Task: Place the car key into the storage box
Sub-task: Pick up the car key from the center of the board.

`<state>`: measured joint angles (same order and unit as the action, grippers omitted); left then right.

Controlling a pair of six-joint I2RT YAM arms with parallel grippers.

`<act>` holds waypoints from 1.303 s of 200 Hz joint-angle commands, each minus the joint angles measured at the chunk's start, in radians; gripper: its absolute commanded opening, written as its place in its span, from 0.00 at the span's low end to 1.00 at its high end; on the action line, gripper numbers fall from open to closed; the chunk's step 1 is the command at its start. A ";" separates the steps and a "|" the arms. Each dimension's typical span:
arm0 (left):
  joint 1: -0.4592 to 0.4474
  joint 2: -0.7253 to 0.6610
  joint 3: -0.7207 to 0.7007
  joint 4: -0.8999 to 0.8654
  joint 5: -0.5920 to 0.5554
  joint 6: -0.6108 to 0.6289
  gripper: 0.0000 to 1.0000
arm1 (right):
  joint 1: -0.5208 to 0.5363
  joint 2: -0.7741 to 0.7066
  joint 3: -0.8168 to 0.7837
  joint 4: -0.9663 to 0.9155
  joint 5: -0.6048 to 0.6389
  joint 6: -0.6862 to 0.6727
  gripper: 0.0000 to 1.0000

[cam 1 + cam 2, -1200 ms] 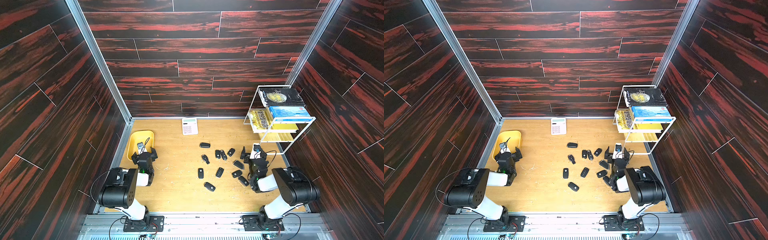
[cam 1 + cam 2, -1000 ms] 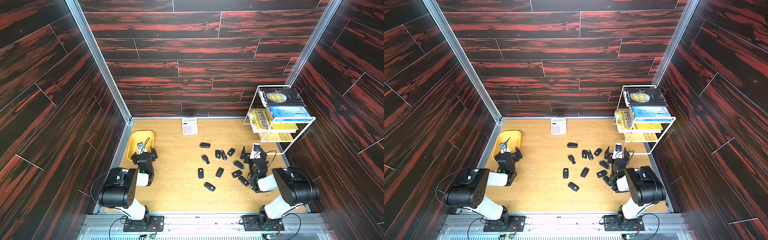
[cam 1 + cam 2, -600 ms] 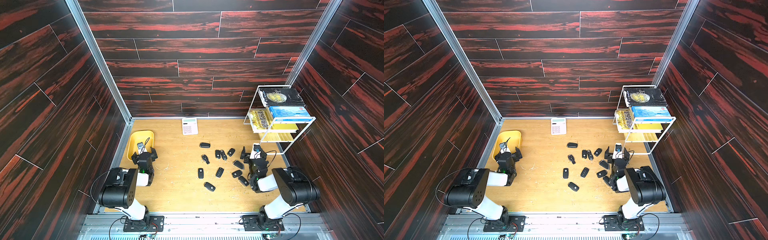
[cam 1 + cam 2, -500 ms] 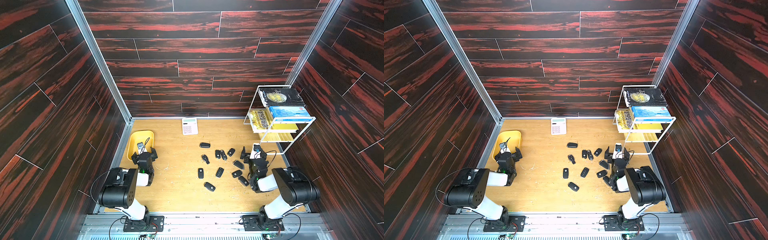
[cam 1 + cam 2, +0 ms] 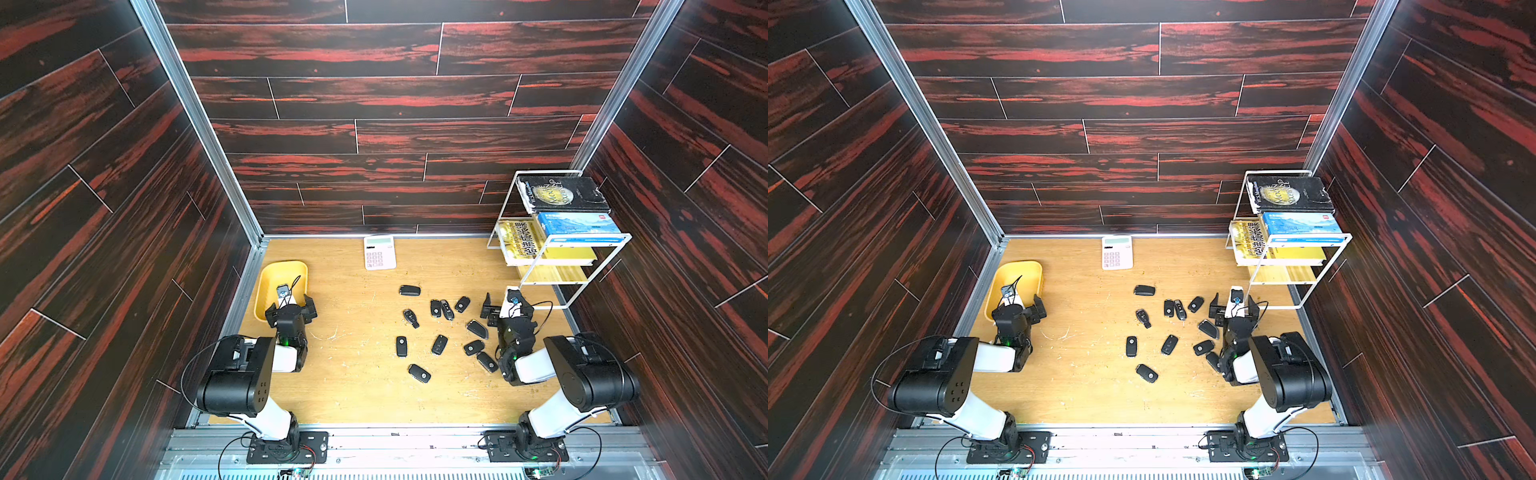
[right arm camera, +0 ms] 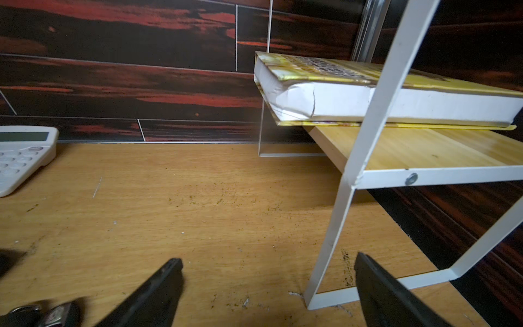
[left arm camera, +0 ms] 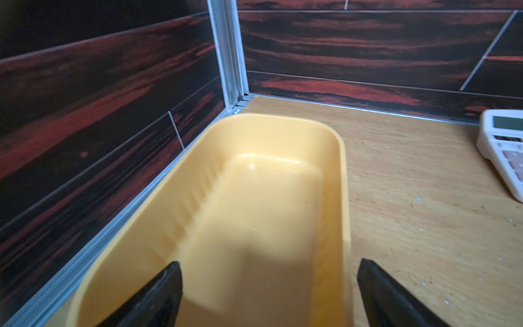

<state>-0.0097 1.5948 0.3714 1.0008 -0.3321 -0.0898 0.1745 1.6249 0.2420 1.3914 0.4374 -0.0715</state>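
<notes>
Only the left wrist view shows ribbing inside the storage box [image 7: 268, 133].

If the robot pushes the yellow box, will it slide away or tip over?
It would probably slide: the storage box looks like thin, empty plastic, so it is likely light on the smooth wooden table. Tipping seems unlikely, since it is low and wide. The side wall close beside it would likely stop it.

Both alike: left arm [image 5: 232, 386], right arm [image 5: 590, 378]. Bulky rounded black joint housings with glossy white links between them. A small green light sits just behind each hand. Thin black cables [image 5: 183, 376] loop off the shoulders. Flat black base plates [image 5: 286, 446]. Left hand [image 5: 290, 306], right hand [image 5: 506, 308]: black tapered fingers [image 7: 152, 297], white camera block.
</notes>
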 commanded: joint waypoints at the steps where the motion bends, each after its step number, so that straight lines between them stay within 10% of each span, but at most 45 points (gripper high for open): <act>1: 0.005 -0.055 0.019 -0.042 0.053 0.028 1.00 | 0.001 -0.023 -0.011 0.028 -0.005 -0.002 0.99; 77: -0.015 -0.428 0.221 -0.704 -0.031 0.053 1.00 | 0.081 -0.257 0.084 -0.285 0.058 -0.073 0.99; 112: -0.025 -0.558 0.392 -0.981 -0.026 -0.132 1.00 | 0.129 -0.350 0.321 -0.775 0.084 -0.002 0.99; 148: -0.023 -0.570 0.558 -1.167 0.174 -0.259 1.00 | 0.134 -0.328 0.631 -1.276 -0.022 0.174 0.98; 174: -0.021 -0.566 0.619 -1.230 0.431 -0.339 1.00 | 0.135 -0.365 0.691 -1.354 -0.157 0.229 0.99; 260: -0.019 -0.651 0.553 -1.240 0.667 -0.515 0.97 | 0.140 -0.369 0.891 -1.626 -0.439 0.366 0.98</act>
<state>-0.0299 0.8623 0.8574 -0.1539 0.1791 -0.5755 0.3088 1.2167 1.0451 -0.0860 0.0784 0.2039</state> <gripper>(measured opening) 0.991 0.984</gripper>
